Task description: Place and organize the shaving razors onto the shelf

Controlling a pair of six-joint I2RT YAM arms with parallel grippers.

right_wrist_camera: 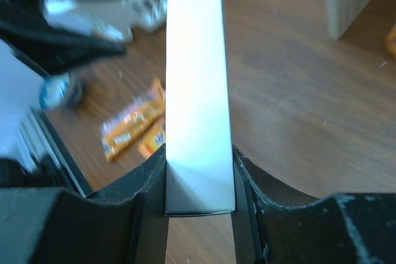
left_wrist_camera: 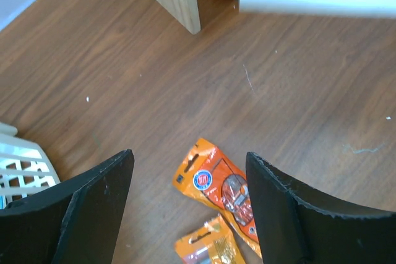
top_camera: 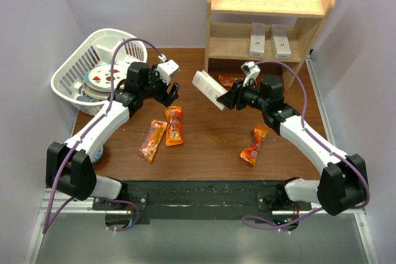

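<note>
**Razor stock: two shelved, one in hand**

**Top view.** Shelf (top_camera: 218,29), lower level: first box (top_camera: 258,39) and second box (top_camera: 281,39), side by side. The third box (top_camera: 208,88) is up off the counter (top_camera: 204,146), gripped by my right tool (top_camera: 224,100) and just left of the shelf's foot. Its long axis slants, free end pointing far-left. I judge two of three done and this one left to place.

**Left wrist view.** My left tool (left_wrist_camera: 189,154) stands wide open, holding nothing, above a snack packet (left_wrist_camera: 216,183). The third box's edge shows at top right.

**Right wrist view.** My right tool is clamped on the third box's two long sides near its end. The long axis runs straight ahead.
</note>
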